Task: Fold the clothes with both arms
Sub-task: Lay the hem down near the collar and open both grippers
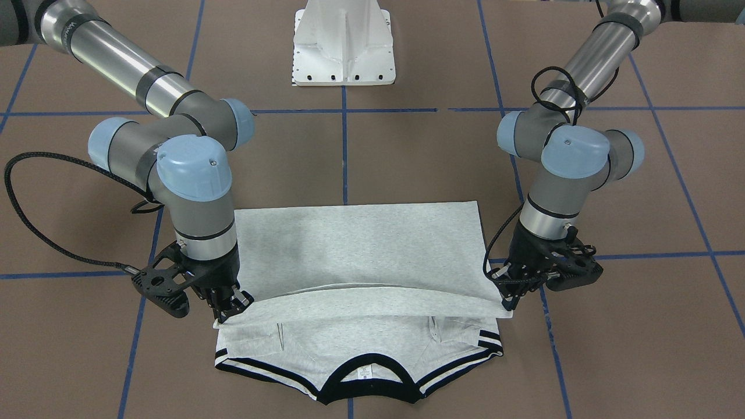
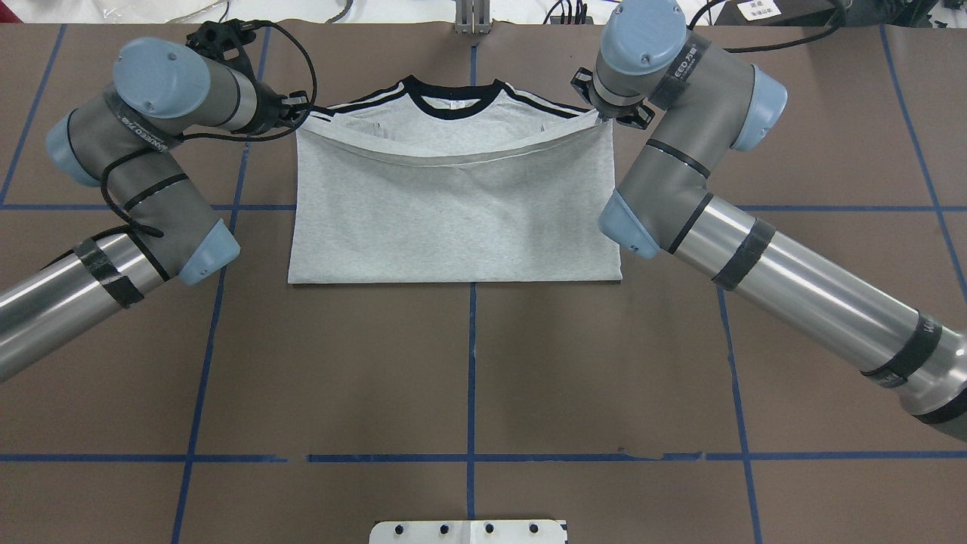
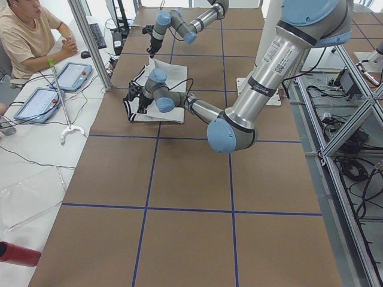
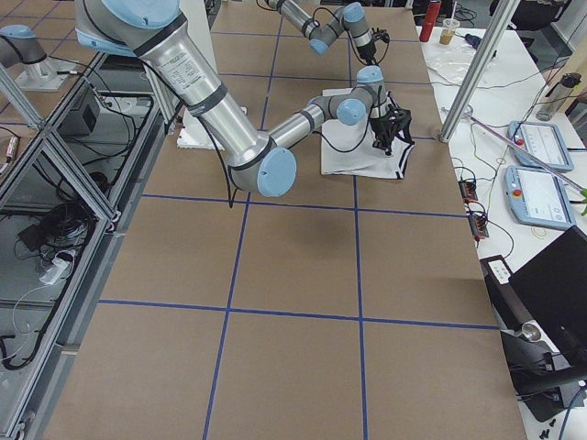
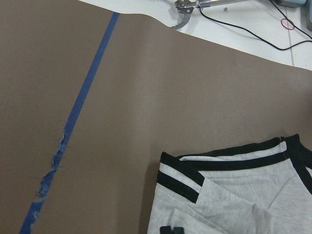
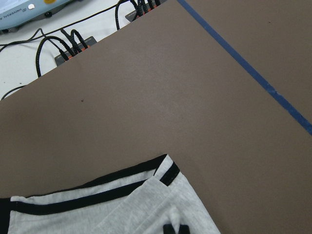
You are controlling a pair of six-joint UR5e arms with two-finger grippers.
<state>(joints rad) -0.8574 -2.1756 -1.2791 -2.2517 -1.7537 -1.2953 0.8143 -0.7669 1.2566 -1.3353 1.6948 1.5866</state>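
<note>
Overhead exterior view: a light heather-grey short-sleeved T-shirt (image 2: 453,219) with a black collar (image 2: 452,102) and black shoulder stripes lies on the brown table (image 2: 340,363). It sits across the middle blue tape line (image 2: 471,363), toward the far edge from the robot. The shirt is doubled over itself. The fold lies on the near side, and the hem runs across just short of the collar, so the collar and stripes show beyond it.

The silver-grey tubular left arm (image 2: 143,204) reaches in from the left, and its black two-finger left gripper (image 2: 296,115) is at the hem's left corner. The matching right arm (image 2: 680,166) comes in from the right, with the right gripper (image 2: 604,115) at the hem's right corner.

From the front-facing camera, both corners sit raised slightly off the layer beneath, and the hem sags between them. Each gripper's jaws look pressed together on its corner of the hem, pinching the fabric, though the fingertips are small in that view. Each wrist camera shows a striped shoulder flat on the table and two dark fingertips (image 5: 168,229) close together over grey cloth at the bottom edge.

A white pedestal base (image 1: 344,43) stands on the robot's side of the table.
</note>
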